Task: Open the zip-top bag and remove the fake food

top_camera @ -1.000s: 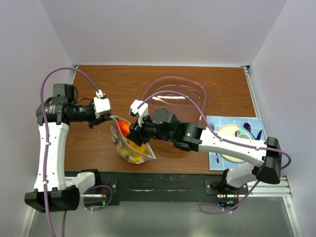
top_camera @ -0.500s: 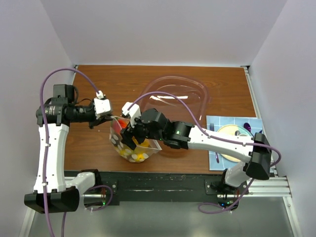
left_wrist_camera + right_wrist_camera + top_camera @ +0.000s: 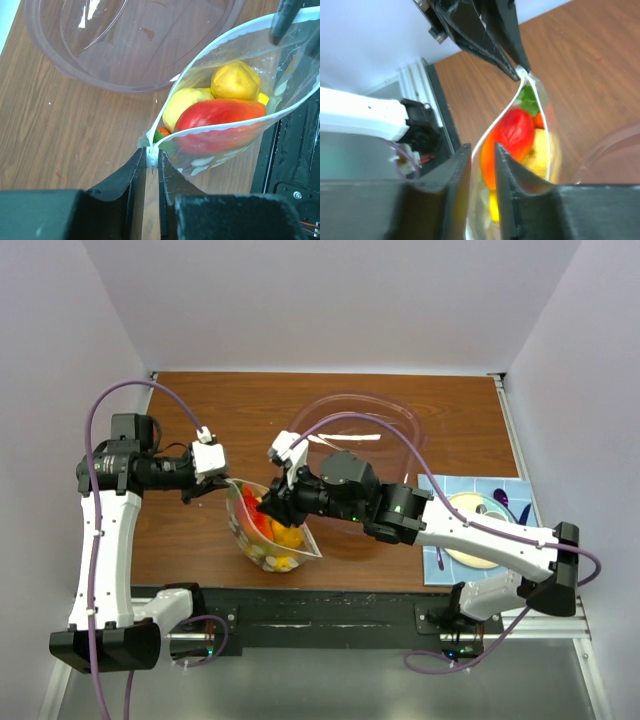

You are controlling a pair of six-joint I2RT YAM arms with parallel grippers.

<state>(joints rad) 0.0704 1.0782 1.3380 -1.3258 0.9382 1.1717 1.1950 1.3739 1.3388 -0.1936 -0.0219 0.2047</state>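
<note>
On brown wooden table (image 3: pixel 200 410), between pale walls, holding the zip-top bag (image 3: pixel 262 552) upright near the front edge, with the mouth open upward. Pinching one end of the white zip rim with the left gripper (image 3: pixel 151 154), fingers pressed together on the plastic. Reaching with the right gripper (image 3: pixel 482 150) to the other side of the mouth, fingers standing near each other with only a narrow slit and the rim passing into this slit; not possible to tell if squeezing it or not. Carrying the fake food (image 3: pixel 220 114) inside the bag: one red piece on top, yellow pieces behind it, a little green and orange lower. Standing just in front of a large clear bowl (image 3: pixel 360 430). Seeing also a blue mat (image 3: pixel 505 490) with a plate (image 3: pixel 470 530) at the right edge, well apart from the bag.
</note>
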